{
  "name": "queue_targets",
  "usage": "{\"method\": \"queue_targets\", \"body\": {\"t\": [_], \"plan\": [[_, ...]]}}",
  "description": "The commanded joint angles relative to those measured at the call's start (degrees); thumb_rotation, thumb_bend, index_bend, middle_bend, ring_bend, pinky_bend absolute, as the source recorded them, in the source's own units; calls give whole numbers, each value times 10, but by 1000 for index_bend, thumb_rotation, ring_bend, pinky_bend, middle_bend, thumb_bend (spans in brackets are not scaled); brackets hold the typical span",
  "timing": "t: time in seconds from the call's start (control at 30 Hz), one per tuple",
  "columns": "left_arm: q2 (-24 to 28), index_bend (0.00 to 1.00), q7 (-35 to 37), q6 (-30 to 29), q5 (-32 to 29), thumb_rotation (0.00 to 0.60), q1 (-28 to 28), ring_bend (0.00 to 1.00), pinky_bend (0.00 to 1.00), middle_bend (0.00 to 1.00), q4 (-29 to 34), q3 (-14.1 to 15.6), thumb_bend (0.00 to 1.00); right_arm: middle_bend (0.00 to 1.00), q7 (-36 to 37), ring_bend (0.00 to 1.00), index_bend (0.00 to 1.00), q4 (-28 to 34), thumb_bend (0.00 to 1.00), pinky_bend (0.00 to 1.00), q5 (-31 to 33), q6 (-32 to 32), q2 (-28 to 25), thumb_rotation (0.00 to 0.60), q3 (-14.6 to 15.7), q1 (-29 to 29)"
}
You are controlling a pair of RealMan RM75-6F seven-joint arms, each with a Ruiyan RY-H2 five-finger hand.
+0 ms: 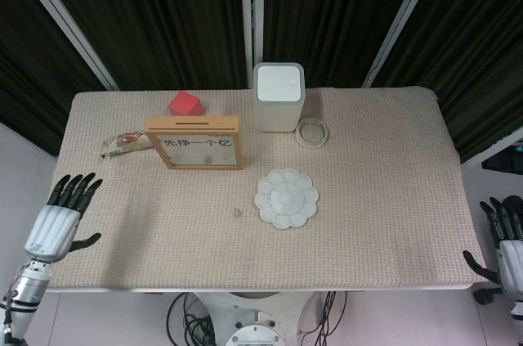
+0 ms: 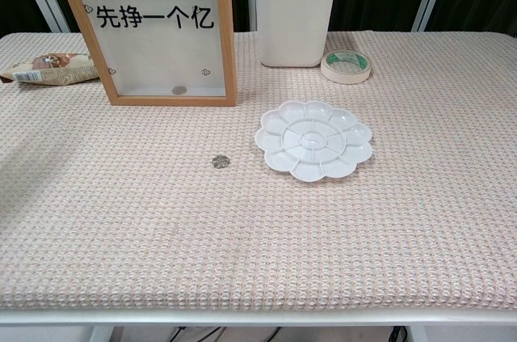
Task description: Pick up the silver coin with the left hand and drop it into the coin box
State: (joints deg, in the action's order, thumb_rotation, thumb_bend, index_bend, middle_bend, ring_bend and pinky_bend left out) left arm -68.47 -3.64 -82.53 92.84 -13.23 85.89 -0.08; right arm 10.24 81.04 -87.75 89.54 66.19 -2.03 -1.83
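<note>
Head view is showing me the table with the silver coin lying flat on the woven cloth, near the table's middle and just beside the white flower-shaped paint palette, not touching it. The chest view is giving the same coin left of the palette, whose wells are looking empty. The coin box, a wooden frame with a clear front, is standing upright toward the back left; through its window in the chest view I am seeing one coin resting on the bottom of the box. A white lidded bin is sitting at the back edge, its lid closed, with a roll of tape just beside it. A red block is lying behind the box and a snack packet left of it.

My left hand is hovering at the front left corner, fingers spread apart and holding nothing. My right hand is hanging off the front right corner, fingers apart too. Open cloth is lying between the left hand and the coin.
</note>
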Motion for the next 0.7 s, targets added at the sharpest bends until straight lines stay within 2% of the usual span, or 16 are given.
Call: {"method": "queue_targets", "body": {"t": [0.03,0.27,0.43,0.7], "plan": [[-20,0,-16,19,19,600,-16,0,11,0,3,6,35,0,3,0,0,-3,176,0,3,0,0,600,-1,-1],[-79,0,-43,82,54,600,-73,0,14,0,18,3,35,0,6,0,0,-2,176,0,11,-4,-4,600,-4,-1],[-131,0,-36,112,62,600,-108,0,28,0,18,-8,35,0,5,0,0,-1,176,0,11,-7,-2,600,-3,-1],[-231,0,-41,178,27,600,-160,0,32,0,-41,-33,50,0,8,0,0,-4,176,0,17,-13,-2,600,-3,-1]]}}
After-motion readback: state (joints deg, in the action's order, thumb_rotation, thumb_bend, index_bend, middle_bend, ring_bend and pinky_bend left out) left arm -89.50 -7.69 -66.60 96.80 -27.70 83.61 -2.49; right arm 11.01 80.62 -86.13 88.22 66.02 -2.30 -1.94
